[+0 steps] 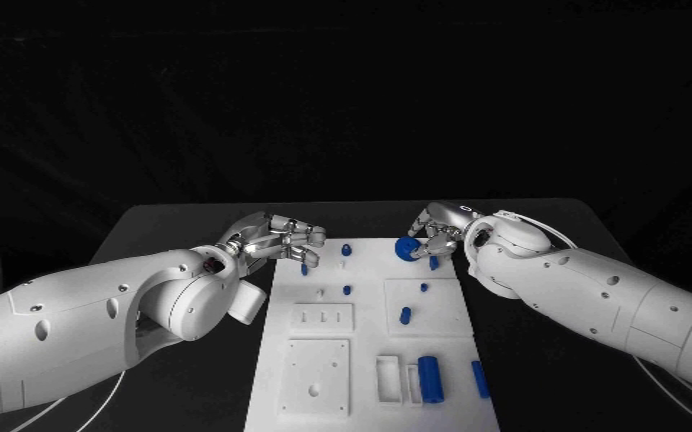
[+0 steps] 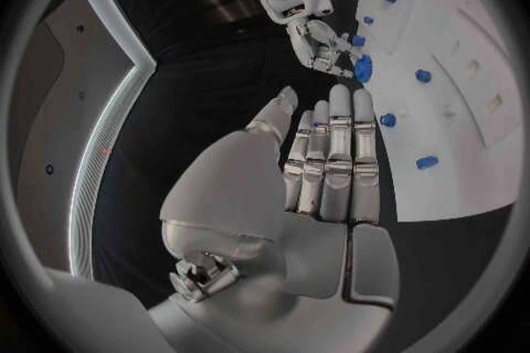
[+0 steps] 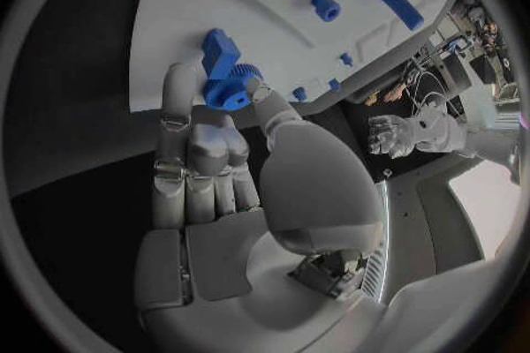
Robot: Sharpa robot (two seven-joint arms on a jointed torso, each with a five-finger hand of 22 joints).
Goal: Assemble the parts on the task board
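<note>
Head view, left to right. Left hand at the far left corner of the task board, fingers straight and side by side, nothing in them. Several small blue parts already upright in the board: peg, peg, peg. Right hand at the far right side, pinching a blue gear between thumb and finger just over the board. Near edge: blue cylinder and blue bar lying loose, not yet placed. Judged roughly half done; gear seating next, probably.
</note>
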